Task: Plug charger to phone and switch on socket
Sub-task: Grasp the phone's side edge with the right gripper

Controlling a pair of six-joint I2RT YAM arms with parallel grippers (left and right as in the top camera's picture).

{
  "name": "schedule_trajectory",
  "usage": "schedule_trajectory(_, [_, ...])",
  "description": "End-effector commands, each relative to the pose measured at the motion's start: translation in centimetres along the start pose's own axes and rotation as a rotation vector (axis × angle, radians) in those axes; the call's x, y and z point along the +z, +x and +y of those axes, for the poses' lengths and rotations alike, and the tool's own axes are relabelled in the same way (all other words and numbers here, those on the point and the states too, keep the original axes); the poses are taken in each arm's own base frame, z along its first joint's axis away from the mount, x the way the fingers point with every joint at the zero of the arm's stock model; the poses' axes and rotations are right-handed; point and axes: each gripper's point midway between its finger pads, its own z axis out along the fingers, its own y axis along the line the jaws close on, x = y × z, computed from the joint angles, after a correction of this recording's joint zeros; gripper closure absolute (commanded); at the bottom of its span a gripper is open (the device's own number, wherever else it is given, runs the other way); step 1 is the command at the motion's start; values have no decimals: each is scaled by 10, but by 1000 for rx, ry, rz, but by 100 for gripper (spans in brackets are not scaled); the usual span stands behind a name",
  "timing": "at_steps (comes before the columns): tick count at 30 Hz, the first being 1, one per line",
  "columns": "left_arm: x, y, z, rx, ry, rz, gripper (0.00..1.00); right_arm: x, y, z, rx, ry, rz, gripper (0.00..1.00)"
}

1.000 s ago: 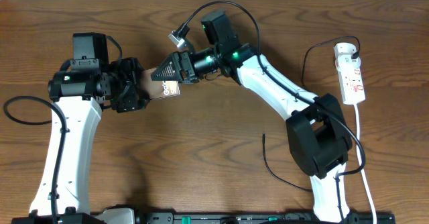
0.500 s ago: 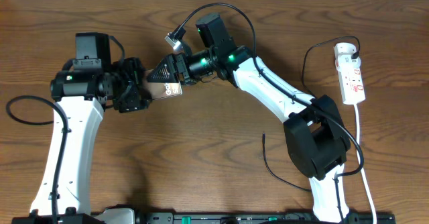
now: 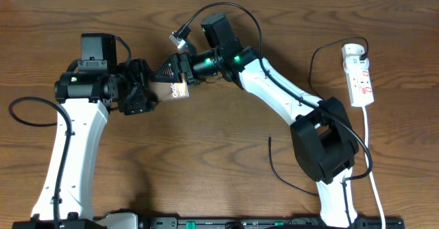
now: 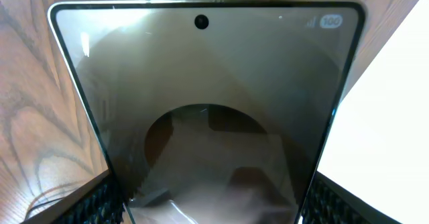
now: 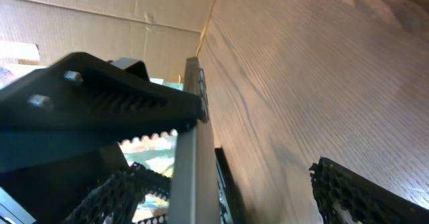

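The wooden table [image 3: 206, 167] carries everything but the phone. The left gripper [image 3: 147, 92] is clamped on the phone [image 3: 173, 90], with its pads pressed against both long edges and the screen facing its wrist camera. The right gripper [image 3: 173, 73] sits at the phone's far end. Its jaws are spread wide and the phone's thin edge stands between them, unpinched. The socket [image 3: 358, 75] lies well to the right of the phone. The charger [image 3: 270, 153] lies loose on the wood, right of the phone and nearer the robot's base.

Your left gripper [image 3: 140, 92] sits left of the phone [image 3: 177, 90], your right gripper [image 3: 171, 71] right of and behind it. The socket [image 3: 358, 75] lies far right, with the charger [image 3: 269, 152] left of it, nearer front.
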Motion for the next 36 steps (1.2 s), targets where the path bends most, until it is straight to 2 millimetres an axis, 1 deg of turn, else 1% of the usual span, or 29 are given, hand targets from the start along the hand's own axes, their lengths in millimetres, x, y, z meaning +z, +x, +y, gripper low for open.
schedule_trajectory(1, [-1,1,-3,-18,9,0,93,3,0,10,3,-16,2,15])
schedule_trajectory(7, [-1,1,-4,-40,14,2,93,3,-2,12,34,-23,-3,15])
schedule_trajectory(15, [-1,7,-10,-31,36,32,93,5,-1,17,22,-39,4,17])
schedule_trajectory(21, [-1,7,-10,-31,36,32,93,5,1,22,9,-62,18,16])
schedule_trajectory(28, [-1,7,-10,-31,35,32,93,5,5,28,-18,-94,42,22])
schedule_trajectory(36, [-1,7,-10,-31,35,32,93,9,12,34,-45,-117,73,21])
